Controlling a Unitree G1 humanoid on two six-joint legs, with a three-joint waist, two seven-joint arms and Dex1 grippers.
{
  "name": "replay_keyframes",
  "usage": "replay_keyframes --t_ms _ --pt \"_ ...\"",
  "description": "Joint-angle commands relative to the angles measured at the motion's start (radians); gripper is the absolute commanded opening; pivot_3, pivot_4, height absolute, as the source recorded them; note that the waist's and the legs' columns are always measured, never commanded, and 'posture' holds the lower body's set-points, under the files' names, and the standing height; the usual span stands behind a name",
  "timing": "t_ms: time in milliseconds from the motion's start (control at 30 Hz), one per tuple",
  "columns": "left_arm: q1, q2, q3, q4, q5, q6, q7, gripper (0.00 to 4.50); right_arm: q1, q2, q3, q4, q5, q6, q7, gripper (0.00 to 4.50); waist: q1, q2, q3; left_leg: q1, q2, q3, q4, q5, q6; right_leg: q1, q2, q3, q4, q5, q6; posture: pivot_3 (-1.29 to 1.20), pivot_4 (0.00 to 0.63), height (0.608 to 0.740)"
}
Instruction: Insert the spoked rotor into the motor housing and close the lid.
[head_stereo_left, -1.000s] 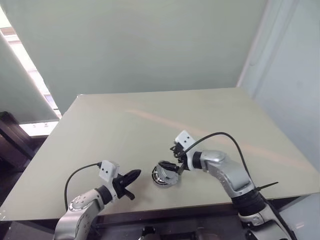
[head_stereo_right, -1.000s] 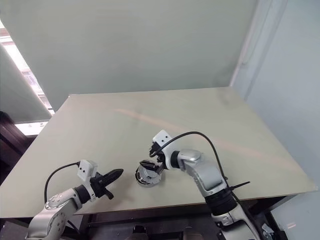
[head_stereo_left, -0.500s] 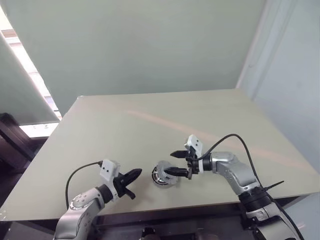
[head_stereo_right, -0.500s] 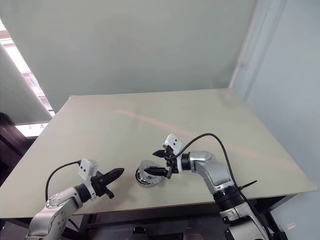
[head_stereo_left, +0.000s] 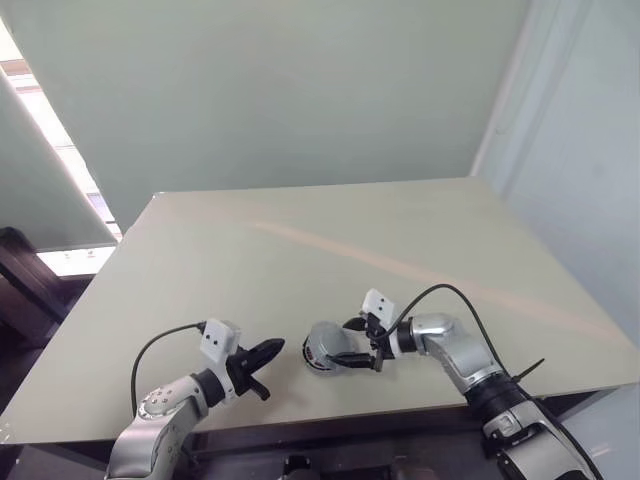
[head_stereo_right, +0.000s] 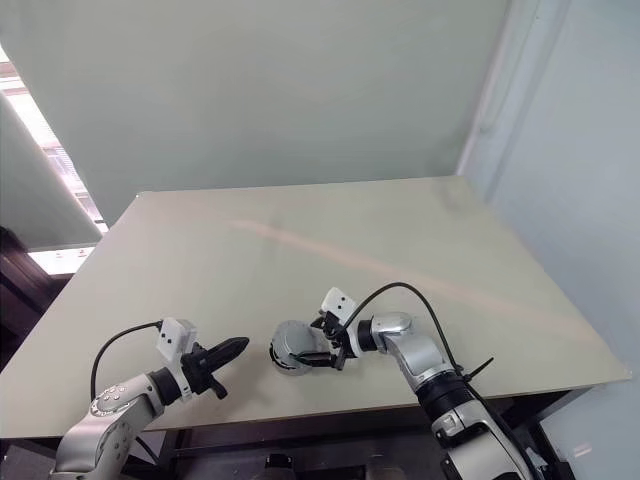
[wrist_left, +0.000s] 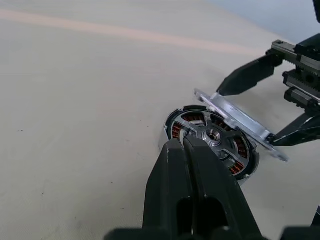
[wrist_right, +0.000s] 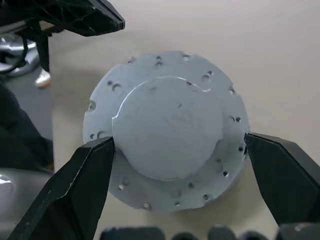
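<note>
Near the table's front edge sits the motor housing (wrist_left: 186, 123), a round cup ringed with copper windings. The spoked rotor (wrist_left: 213, 135) lies inside it, silver spokes and hub showing. The lid (wrist_left: 239, 124), a flat grey disc (wrist_right: 167, 132), stands tilted over the housing's far side, partly raised. My right gripper (head_stereo_left: 351, 345) is open, with one finger (wrist_right: 75, 195) at each side of the lid's rim. My left gripper (head_stereo_left: 274, 349) is shut and empty, its tips (wrist_left: 182, 143) just short of the housing.
The pale table (head_stereo_left: 300, 240) stretches bare behind the housing up to a green wall. Its front edge runs just below both arms. A cable loops over each wrist.
My right gripper has sunk toward the table and turned, from above the housing to level with the lid, its fingers now on either side of it. The left gripper has stayed put.
</note>
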Motion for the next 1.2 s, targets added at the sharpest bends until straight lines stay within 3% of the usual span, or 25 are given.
replay_keyframes --t_ms 33,67,200,233,500,733,1200 --pt "-0.012 0.011 0.007 -0.019 0.002 -0.01 -0.007 0.02 -0.02 0.013 -0.01 -0.006 -0.005 -0.028 -0.002 4.5 0.0 0.0 0.0 0.0 0.0 0.0 0.0 0.0 0.0 0.0 0.0 0.0 0.0 0.0 0.0 0.0 0.0 0.74" --pt "-0.012 0.012 0.007 -0.018 0.003 -0.01 -0.008 0.02 -0.019 0.016 -0.01 -0.007 -0.005 -0.03 -0.001 4.5 0.0 0.0 0.0 0.0 0.0 0.0 0.0 0.0 0.0 0.0 0.0 0.0 0.0 0.0 0.0 0.0 0.0 0.74" --pt "-0.013 0.012 0.005 -0.016 0.005 -0.01 -0.009 0.0 -0.015 0.023 -0.007 -0.013 -0.011 -0.03 0.001 3.25 0.0 0.0 0.0 0.0 0.0 0.0 0.0 0.0 0.0 0.0 0.0 0.0 0.0 0.0 0.0 0.0 0.0 0.74" --pt "-0.014 0.012 0.004 -0.015 0.006 -0.01 -0.01 0.0 -0.015 0.024 -0.006 -0.014 -0.014 -0.03 0.0 3.19 0.0 0.0 0.0 0.0 0.0 0.0 0.0 0.0 0.0 0.0 0.0 0.0 0.0 0.0 0.0 0.0 0.0 0.74" --pt "-0.017 0.011 0.001 -0.008 0.012 -0.01 -0.018 0.0 -0.013 0.03 0.015 -0.053 -0.038 0.023 -0.022 3.19 0.0 0.0 0.0 0.0 0.0 0.0 0.0 0.0 0.0 0.0 0.0 0.0 0.0 0.0 0.0 0.0 0.0 0.74" --pt "-0.021 0.009 -0.005 0.005 0.021 -0.014 -0.025 0.0 -0.065 0.021 0.086 -0.153 -0.125 0.268 -0.106 3.19 0.0 0.0 0.0 0.0 0.0 0.0 0.0 0.0 0.0 0.0 0.0 0.0 0.0 0.0 0.0 0.0 0.0 0.74" --pt "-0.022 -0.014 -0.016 0.017 0.032 -0.029 -0.021 0.0 -0.129 0.047 0.209 -0.213 -0.204 0.564 -0.188 3.19 0.0 0.001 -0.001 0.0 0.0 -0.001 0.0 0.0 0.0 0.0 0.0 0.0 0.0 0.0 0.0 0.0 0.0 0.74"
